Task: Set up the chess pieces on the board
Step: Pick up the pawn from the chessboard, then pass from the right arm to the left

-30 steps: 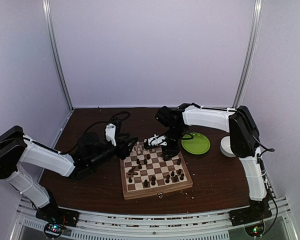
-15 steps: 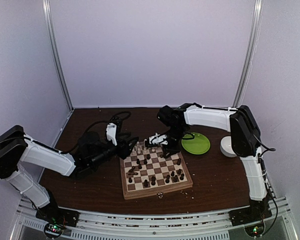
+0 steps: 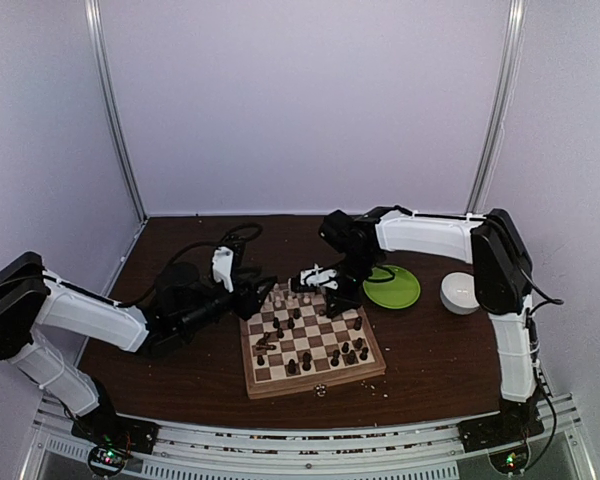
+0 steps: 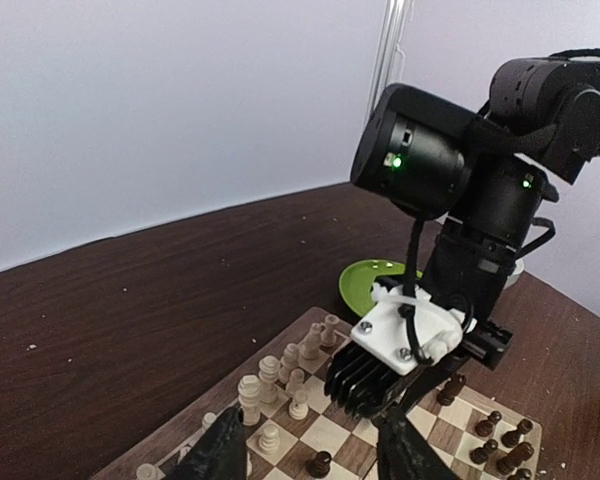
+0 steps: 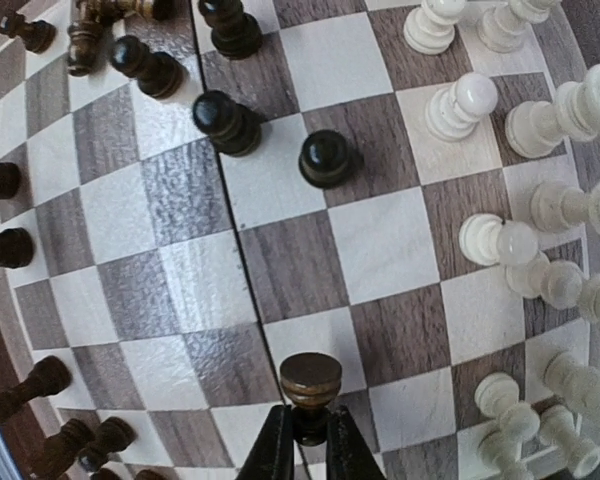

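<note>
A single dark piece (image 5: 311,382) is pinched between the closed fingertips of the right gripper (image 5: 302,445), over a square in the far half of the board (image 5: 380,240), close to where the pale pieces (image 5: 540,205) are crowded in rough rows along the far edge. Whether the held piece is resting on its square or lifted clear of it cannot be told. The other dark pieces (image 3: 345,350) are scattered loosely over the middle and near half of the board, and a few look tipped over. The ordering of the dark side is therefore judged to be the step in hand, and only partly done. The left gripper (image 4: 315,462) is held low at the board's far left corner, its fingers spread wide with nothing between them. The next move is judged to call for the held piece to be carried to a free square in the rows at the near edge, lowered upright without its neighbours being knocked, and only then released. A green plate (image 3: 392,287) lies just beside the board's far right corner.
</note>
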